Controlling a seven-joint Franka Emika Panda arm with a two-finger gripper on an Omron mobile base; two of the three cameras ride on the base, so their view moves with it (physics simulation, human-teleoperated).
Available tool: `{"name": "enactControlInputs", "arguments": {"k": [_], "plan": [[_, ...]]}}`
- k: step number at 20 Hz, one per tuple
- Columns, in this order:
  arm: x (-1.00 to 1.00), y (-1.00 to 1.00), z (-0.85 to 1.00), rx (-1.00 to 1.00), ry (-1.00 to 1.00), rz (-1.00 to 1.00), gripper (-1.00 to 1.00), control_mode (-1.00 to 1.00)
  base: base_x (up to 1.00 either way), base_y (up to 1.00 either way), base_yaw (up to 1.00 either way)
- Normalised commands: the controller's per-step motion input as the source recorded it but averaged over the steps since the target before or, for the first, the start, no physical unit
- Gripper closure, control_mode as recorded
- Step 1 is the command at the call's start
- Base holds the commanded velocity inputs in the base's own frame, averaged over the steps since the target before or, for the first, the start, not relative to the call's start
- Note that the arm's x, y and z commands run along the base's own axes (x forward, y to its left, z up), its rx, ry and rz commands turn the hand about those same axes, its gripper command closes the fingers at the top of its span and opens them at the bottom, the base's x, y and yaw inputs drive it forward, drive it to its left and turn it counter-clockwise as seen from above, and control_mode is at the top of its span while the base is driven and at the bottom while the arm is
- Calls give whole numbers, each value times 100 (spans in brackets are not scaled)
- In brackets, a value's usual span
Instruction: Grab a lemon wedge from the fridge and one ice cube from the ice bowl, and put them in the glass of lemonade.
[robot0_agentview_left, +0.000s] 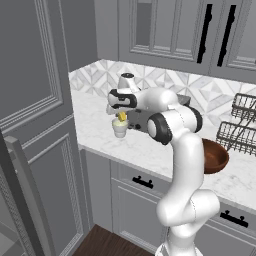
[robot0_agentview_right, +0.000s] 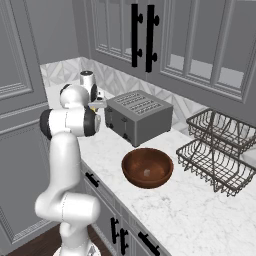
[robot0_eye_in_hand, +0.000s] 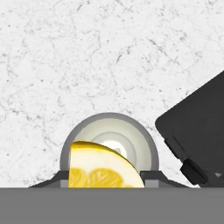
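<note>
Gripper half closed on the lemon wedge, hanging right above the glass of lemonade on the marble counter. From the hand cam, wedge sitting roughly over the middle of the glass's mouth, so probably should drop in on release. Toaster just beside the glass too, tight spot. Ice bowl off further along the counter, not touched yet by the look of it.

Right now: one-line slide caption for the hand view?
Gripper holds the lemon wedge directly over the glass on the marble counter, toaster alongside.
</note>
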Motion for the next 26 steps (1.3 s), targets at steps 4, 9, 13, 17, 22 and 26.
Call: {"name": "enactControlInputs", "arguments": {"k": [4,9,13,17,22,26], "plan": [[0,0,0,0,0,0,100,-100,0,0,0],[0,0,0,0,0,0,-100,-100,0,0,0],[0,0,0,0,2,0,-100,-100,0,0,0],[0,0,0,0,6,0,-100,-100,0,0,0],[0,-3,3,0,5,0,-100,-100,0,0,0],[-3,-2,52,0,1,0,-100,-100,0,0,0]]}}
